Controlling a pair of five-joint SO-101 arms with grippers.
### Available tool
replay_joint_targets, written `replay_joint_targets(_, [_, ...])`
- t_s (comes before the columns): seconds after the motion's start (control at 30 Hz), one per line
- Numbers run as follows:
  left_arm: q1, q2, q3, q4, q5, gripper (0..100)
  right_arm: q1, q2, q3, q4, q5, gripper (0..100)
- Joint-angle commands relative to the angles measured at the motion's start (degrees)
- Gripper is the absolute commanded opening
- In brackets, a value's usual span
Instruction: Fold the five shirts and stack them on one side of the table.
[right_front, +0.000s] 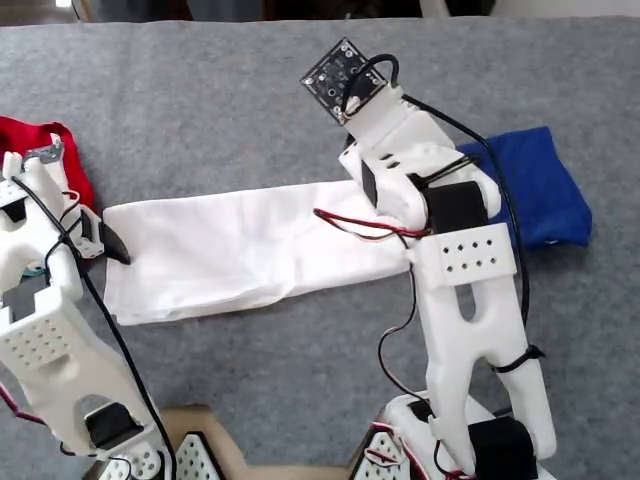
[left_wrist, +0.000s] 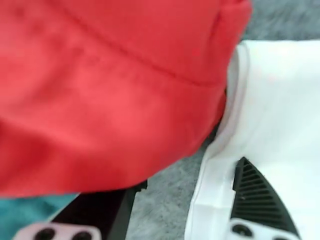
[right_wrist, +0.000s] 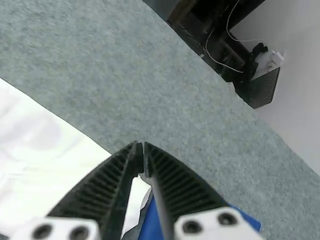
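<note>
Grey cloth covers the counter (right_front: 200, 90), with a white shirt (right_front: 240, 250) folded into a long strip across its middle. A red shirt (right_front: 45, 145) lies at the strip's left end, near the counter edge. A blue shirt (right_front: 545, 195) lies folded at the right end, partly under the right arm (right_front: 470, 270). The left jaws stand wide open, one jaw resting on the white shirt's left hem, gripping nothing. The right jaws are closed tip to tip over where the white and blue shirts meet, with nothing visible between them.
</note>
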Motion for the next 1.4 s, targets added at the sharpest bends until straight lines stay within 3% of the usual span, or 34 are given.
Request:
replay_joint_targets(0.0, [1.0,1.6,-0.8,-1.7,0.1,21,-0.7,-1.6,-0.1,-1.1,0.4,1.5])
replay_joint_targets(0.57, [9.5,3.0,-0.9,-1.1,0.2,3,-0.5,-1.6,-0.3,-1.1,0.4,1.5])
replay_joint_targets(0.9, [9.5,1.4,-1.3,-0.5,0.2,3,-0.4,-2.1,-1.5,-1.1,0.3,1.5])
replay_joint_targets(1.07, [11.0,-4.0,-1.4,0.4,0.1,3,3.0,-2.2,-4.4,-0.7,-0.1,1.5])
replay_joint_targets(1.37, [25.8,-15.2,-1.4,0.5,0.2,3,14.3,-2.2,-10.9,-0.7,-3.3,1.5])
